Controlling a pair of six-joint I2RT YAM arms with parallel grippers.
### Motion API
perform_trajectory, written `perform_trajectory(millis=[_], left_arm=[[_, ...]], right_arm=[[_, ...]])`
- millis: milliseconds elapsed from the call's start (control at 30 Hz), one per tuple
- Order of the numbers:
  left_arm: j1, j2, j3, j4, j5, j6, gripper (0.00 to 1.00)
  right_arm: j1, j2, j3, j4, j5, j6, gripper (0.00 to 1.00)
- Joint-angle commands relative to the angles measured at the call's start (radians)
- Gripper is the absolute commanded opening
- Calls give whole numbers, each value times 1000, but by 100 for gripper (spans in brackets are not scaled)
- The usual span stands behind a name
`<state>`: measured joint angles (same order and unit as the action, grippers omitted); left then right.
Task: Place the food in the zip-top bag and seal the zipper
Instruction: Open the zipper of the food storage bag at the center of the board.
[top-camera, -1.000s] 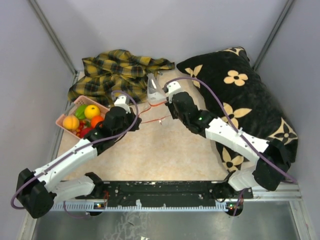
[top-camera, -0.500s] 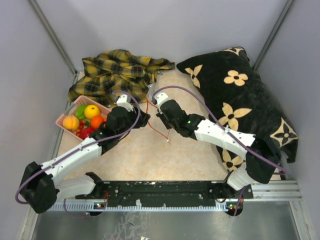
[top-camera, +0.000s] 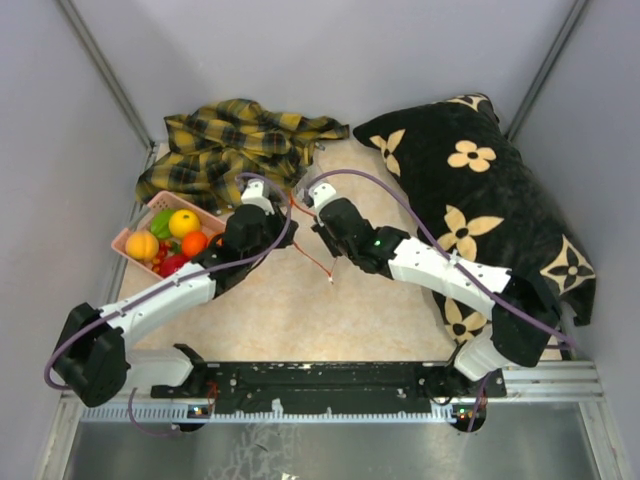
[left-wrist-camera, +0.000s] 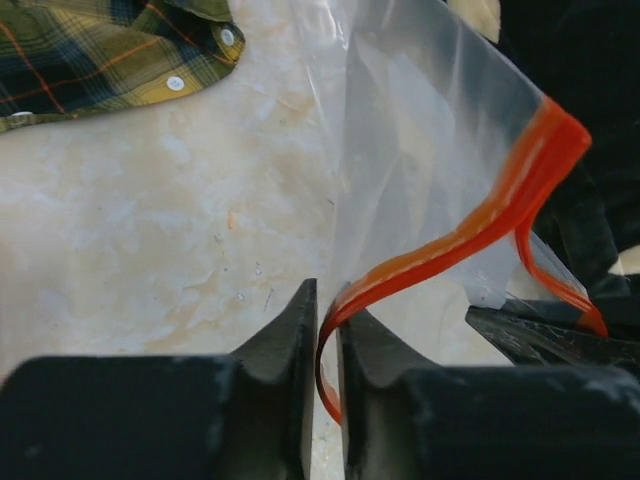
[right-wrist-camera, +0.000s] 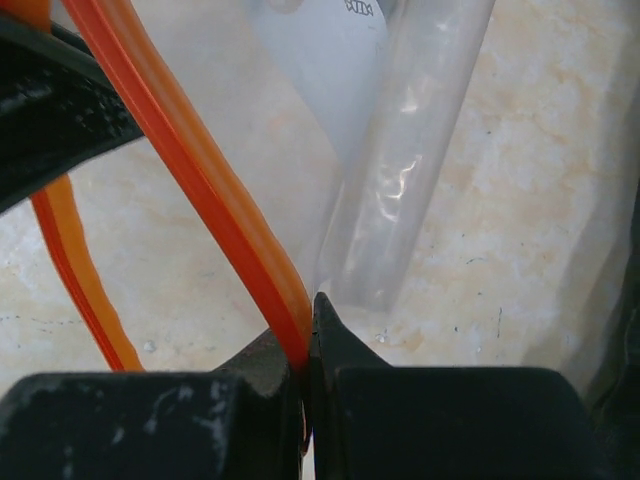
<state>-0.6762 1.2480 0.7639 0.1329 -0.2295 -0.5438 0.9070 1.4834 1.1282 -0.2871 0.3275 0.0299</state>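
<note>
The food (top-camera: 183, 222), orange balls, a yellow lemon, a green piece and red pieces, lies in a pink basket (top-camera: 125, 240) at the left. The clear zip-top bag (left-wrist-camera: 420, 140) hangs slack between both grippers at mid table. Its red zipper (top-camera: 315, 258) trails down toward the near side. My left gripper (left-wrist-camera: 327, 300) stands open by a narrow gap, with the zipper (left-wrist-camera: 470, 235) curving loosely between its fingers. My right gripper (right-wrist-camera: 308, 320) is shut on the zipper (right-wrist-camera: 190, 160), with the bag (right-wrist-camera: 400, 170) behind it. In the top view the left gripper (top-camera: 272, 203) and right gripper (top-camera: 316, 207) sit close together.
A yellow plaid shirt (top-camera: 235, 140) lies crumpled at the back left, just beyond the grippers. A black cushion with cream flowers (top-camera: 480, 190) fills the right side, under the right arm. The grey walls close in on both sides.
The right gripper carried the bag left and lower, and the bag went from upright to slack. The left gripper let go, moved toward the bag's mouth, and narrowed around the red strip.
</note>
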Motion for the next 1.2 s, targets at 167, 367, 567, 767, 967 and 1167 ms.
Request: perform_trajectory(millis=[167,367,567,767,967,1167], left_arm=[[26,-51,10,-135,-112,31,3],[46,-71,-17,-206,-151,31,2],[56,-57,-17,-220,-107,20,2],[56,-57,17,-192,67,-4,14],[55,-92,15,-157,127,-29,31],[59,-141,17,-162,122,-27,49]], right_arm=[[-16,-35,57,-62,115,-2,0],[-80,-84,34,-91,109,-4,0],[-107,-121,22,-78,40,10,0],[-108,-80,51,-94,-34,10,0],[-107,-69,59,-91,-38,6,0],[-106,-60,64,-96,-20,1,0]])
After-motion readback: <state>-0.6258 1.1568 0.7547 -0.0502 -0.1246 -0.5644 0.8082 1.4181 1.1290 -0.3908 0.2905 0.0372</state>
